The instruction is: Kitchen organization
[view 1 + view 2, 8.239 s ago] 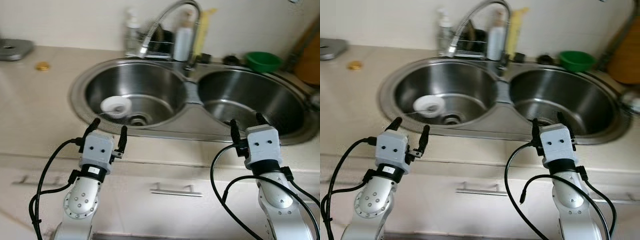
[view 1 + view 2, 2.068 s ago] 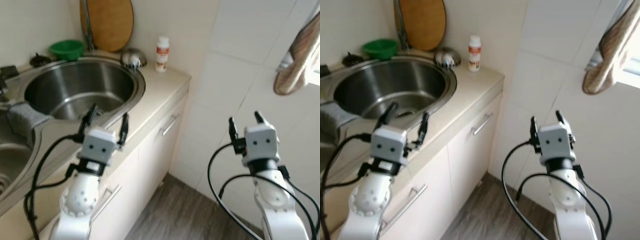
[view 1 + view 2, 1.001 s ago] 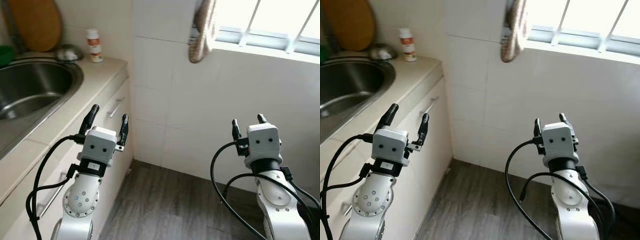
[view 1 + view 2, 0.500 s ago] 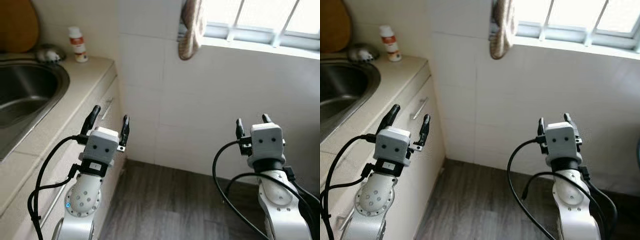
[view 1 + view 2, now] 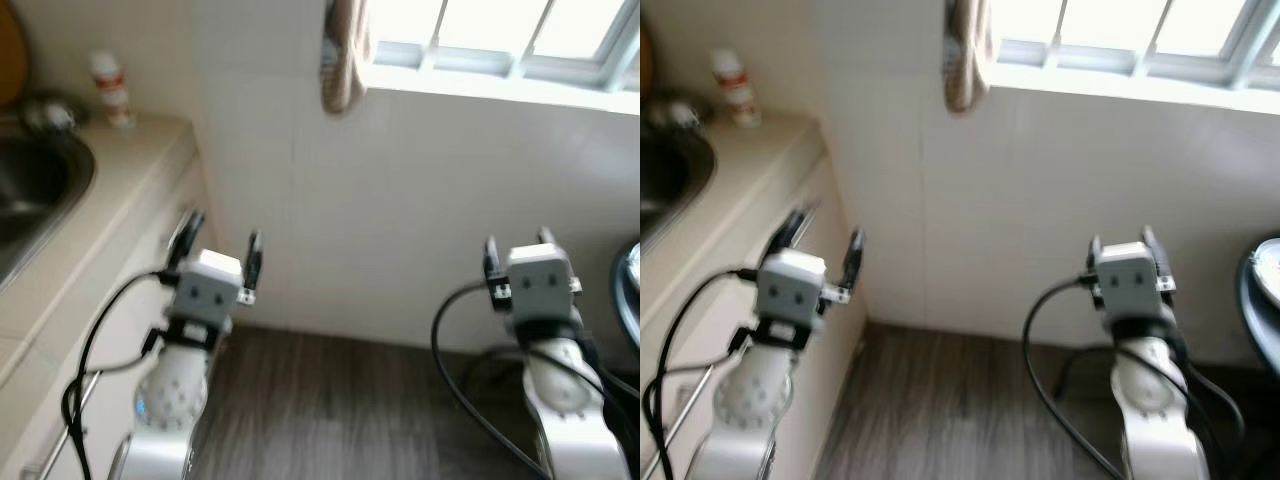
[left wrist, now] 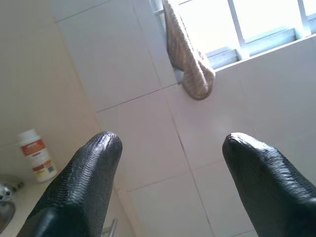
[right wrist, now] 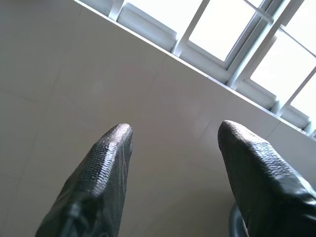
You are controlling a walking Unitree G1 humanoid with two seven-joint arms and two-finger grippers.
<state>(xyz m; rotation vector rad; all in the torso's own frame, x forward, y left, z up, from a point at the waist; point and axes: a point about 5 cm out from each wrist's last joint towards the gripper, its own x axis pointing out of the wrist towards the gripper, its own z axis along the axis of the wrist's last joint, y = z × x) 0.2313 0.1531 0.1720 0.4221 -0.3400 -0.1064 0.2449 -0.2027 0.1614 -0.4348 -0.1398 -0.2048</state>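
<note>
Above the wooden floor [image 5: 330,400], facing a tiled wall [image 5: 400,200], left gripper [image 5: 218,243] and right gripper [image 5: 516,247] hover, jaws spread, grasping nothing.

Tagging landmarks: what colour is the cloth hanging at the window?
Beige-brown cloth; clearest in the left wrist view.

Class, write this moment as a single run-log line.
left end effector: open, empty | right end effector: open, empty | ahead: tiled wall, cloth hanging at window | counter on robot's left
</note>
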